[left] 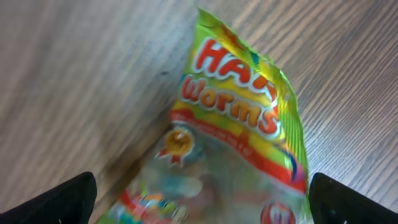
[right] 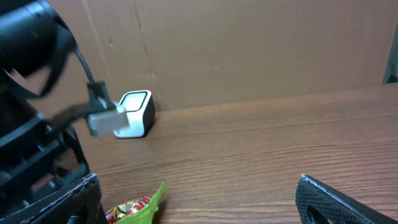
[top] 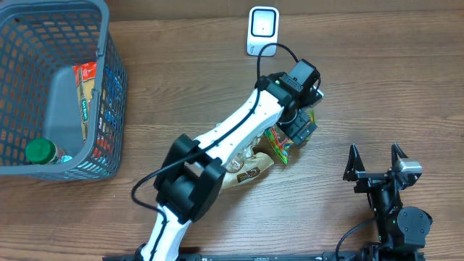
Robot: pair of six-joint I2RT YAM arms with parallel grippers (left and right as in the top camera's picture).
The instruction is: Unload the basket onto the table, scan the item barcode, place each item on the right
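The left claw (left: 202, 193) stood wide open over the table with nothing in its grasp. Between its fingertips the candy bag (left: 236, 124) lay flat on the wood, printed front up and no barcode showing. The scanner (top: 262, 29) stood farther off, slightly left. The basket (top: 110, 80) sat far left, and the right claw (top: 375, 161) idled near right, equally open and empty. The step in hand looked like the pick-up. Next, the claw probably needed to close on the bag, lift it and turn its hidden back toward the scanner.
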